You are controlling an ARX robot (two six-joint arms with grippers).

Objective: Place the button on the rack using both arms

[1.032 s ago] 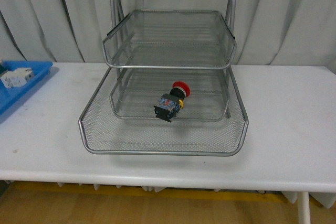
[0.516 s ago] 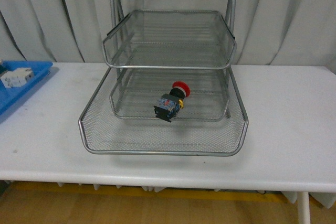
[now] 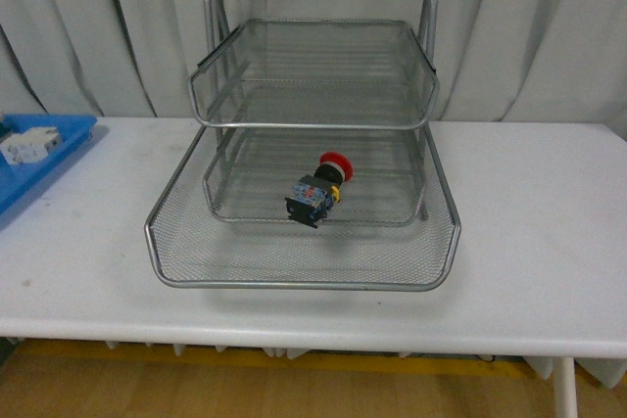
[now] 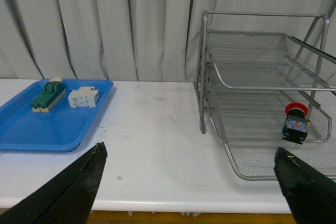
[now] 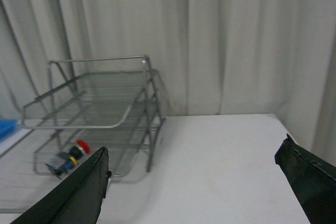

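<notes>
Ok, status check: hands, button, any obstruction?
Left hand open, empty; right hand open, empty. Button lying on its side in the rack, under the top tier. Nothing blocking it.

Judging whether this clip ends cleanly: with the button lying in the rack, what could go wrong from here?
1. The button lies on its side near a lower tier's front lip; a bump to the rack might roll it out.
2. The rack's bottom tier sits fairly close to the near edge of the table, so a shove could slide it off.
3. The left claw and right claw are open, empty and facing the rack; any advance risks such a bump.
</notes>
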